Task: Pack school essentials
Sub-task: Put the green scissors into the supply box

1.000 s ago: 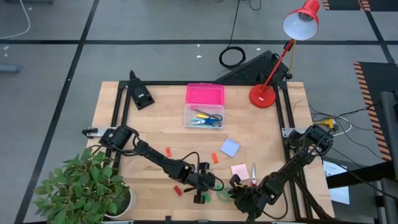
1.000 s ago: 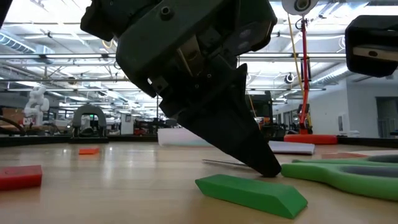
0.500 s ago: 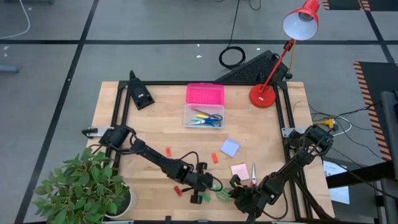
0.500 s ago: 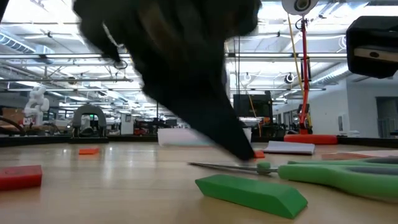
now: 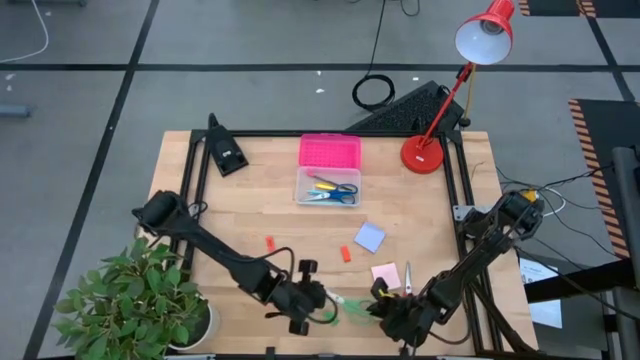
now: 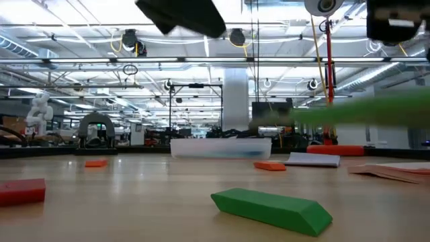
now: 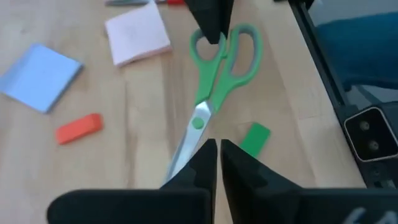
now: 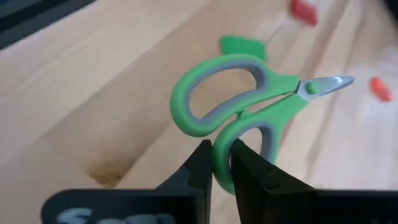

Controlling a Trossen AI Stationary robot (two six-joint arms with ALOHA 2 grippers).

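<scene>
Green-handled scissors (image 8: pixel 249 99) are lifted off the table near its front edge, with my right gripper (image 8: pixel 214 152) shut on one handle loop. They show as a green streak (image 6: pixel 363 111) in the low view. My left gripper (image 7: pixel 217 149) is shut just off the blade tips (image 7: pixel 183 152), on the scissors' left (image 5: pixel 345 304). A green eraser (image 6: pixel 272 210) lies flat on the wood below. The pink notepad (image 5: pixel 386 274), the blue notepad (image 5: pixel 370 237) and two orange erasers (image 5: pixel 346 253) lie farther back. My right gripper pinches the rim of one green handle loop (image 8: pixel 222 140) between its two fingers, coming from the table's right side. The scissors are clear of the table and roughly level, blades pointing toward the table's left. My left gripper: the blade runs beside one finger (image 7: pixel 198 163); whether it touches, I cannot tell.
A clear box (image 5: pixel 327 187) with scissors inside and its pink lid (image 5: pixel 329 152) stand at the table's far middle. A red lamp (image 5: pixel 425 155) is at the far right, a potted plant (image 5: pixel 140 300) at the near left. A red eraser (image 6: pixel 20 189) lies near the front.
My right gripper has lifted the green scissors from the table; they lay flat before and now hang clear of it. My left gripper, which stood with its fingertips down at the scissors' pivot, has risen and drawn back toward the table's left edge. The green eraser has stayed put.
</scene>
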